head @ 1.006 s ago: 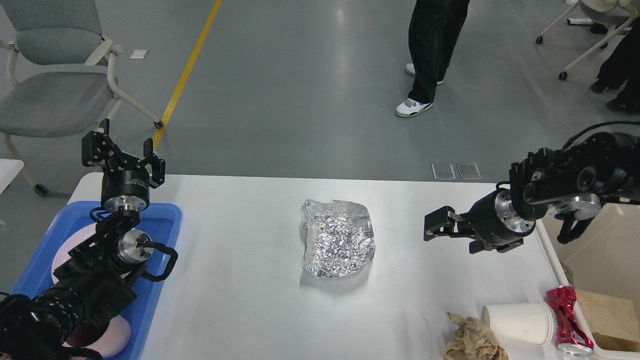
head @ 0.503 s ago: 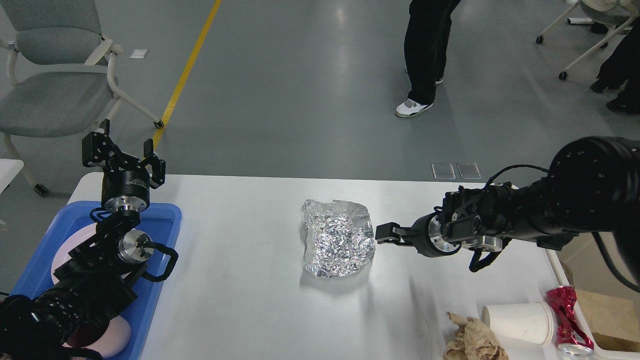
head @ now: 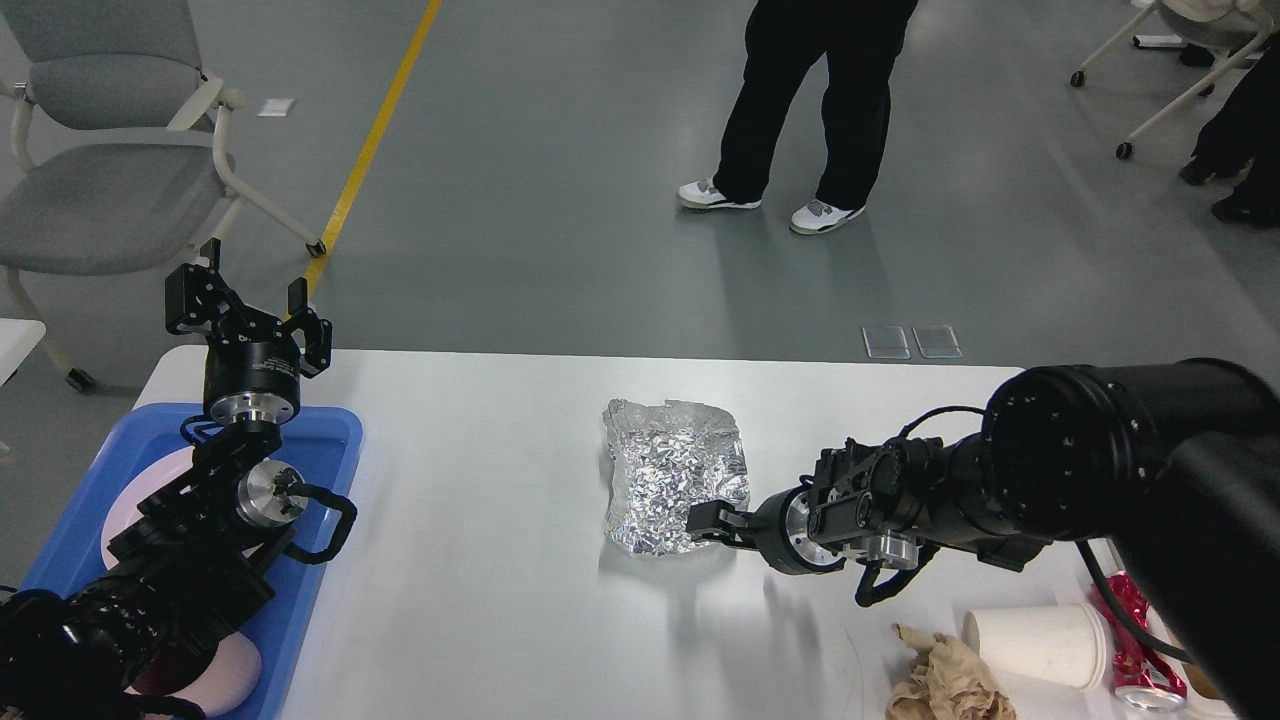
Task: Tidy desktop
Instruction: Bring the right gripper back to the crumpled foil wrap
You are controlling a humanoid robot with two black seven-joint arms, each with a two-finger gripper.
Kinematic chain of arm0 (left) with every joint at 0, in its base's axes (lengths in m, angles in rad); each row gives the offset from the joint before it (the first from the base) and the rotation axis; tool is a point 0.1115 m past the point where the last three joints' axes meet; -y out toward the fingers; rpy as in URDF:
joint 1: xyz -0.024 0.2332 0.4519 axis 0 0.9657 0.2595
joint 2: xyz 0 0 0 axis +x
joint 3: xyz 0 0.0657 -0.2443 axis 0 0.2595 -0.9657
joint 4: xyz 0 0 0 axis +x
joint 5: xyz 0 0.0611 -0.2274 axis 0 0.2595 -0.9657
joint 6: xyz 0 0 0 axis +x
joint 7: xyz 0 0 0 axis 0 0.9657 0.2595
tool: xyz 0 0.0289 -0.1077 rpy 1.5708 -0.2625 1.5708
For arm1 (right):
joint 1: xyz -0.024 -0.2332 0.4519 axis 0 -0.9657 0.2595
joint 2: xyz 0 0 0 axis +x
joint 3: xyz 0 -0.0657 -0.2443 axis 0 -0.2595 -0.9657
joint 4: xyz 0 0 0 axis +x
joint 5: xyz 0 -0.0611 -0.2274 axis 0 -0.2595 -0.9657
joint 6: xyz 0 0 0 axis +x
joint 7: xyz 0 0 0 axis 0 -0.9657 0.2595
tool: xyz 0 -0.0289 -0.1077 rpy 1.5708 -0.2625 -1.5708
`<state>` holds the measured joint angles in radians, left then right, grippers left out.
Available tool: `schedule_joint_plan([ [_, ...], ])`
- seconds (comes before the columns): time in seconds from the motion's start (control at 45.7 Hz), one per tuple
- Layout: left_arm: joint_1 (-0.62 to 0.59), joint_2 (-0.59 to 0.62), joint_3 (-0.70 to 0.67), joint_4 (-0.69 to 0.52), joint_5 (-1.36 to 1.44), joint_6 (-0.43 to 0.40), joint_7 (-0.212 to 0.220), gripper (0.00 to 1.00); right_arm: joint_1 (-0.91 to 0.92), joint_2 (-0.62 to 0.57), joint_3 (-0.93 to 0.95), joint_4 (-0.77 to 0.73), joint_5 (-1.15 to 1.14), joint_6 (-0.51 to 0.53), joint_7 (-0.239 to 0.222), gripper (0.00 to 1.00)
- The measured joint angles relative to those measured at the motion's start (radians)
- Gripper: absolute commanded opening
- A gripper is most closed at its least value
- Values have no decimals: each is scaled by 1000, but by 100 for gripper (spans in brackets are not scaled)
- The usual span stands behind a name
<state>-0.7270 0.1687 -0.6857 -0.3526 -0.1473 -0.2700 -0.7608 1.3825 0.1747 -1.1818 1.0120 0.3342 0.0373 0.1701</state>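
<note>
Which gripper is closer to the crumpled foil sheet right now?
Right. The right gripper is at the foil sheet, at its lower right edge, low over the desktop. The left gripper is raised far off to the foil's left, above the blue tray.

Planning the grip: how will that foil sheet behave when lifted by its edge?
The foil looks thin and crinkled, so probably very light and floppy, bending rather than lifting flat. It lies flat, so it won't roll; a pinch may tear or crumple it.

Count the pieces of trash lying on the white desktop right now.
4: crumpled foil mid-desktop, with the right gripper at its near-right edge; brown paper wad, paper cup and crushed red can near-right. The arm may hide more.
</note>
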Motion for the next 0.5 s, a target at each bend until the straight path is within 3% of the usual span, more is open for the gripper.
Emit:
schedule_joint_plan([
  [0.109, 0, 0, 0, 0, 0, 0, 0, 96, -19, 1, 11, -32, 15, -4, -1, 96],
  [0.153, 0, 0, 0, 0, 0, 0, 0, 96, -31, 2, 12, -45, 19, -9, -1, 88],
  [0.284, 0, 0, 0, 0, 0, 0, 0, 96, -75, 14, 13, -77, 44, -44, -1, 41],
  [0.35, 0, 0, 0, 0, 0, -1, 0, 96, -93, 18, 13, -89, 50, -58, -1, 27],
  [0.394, 0, 0, 0, 0, 0, -1, 0, 96, -101, 19, 14, -94, 51, -63, -1, 0],
  [0.503, 0, 0, 0, 0, 0, -1, 0, 96, -112, 20, 14, -104, 52, -70, -1, 0],
])
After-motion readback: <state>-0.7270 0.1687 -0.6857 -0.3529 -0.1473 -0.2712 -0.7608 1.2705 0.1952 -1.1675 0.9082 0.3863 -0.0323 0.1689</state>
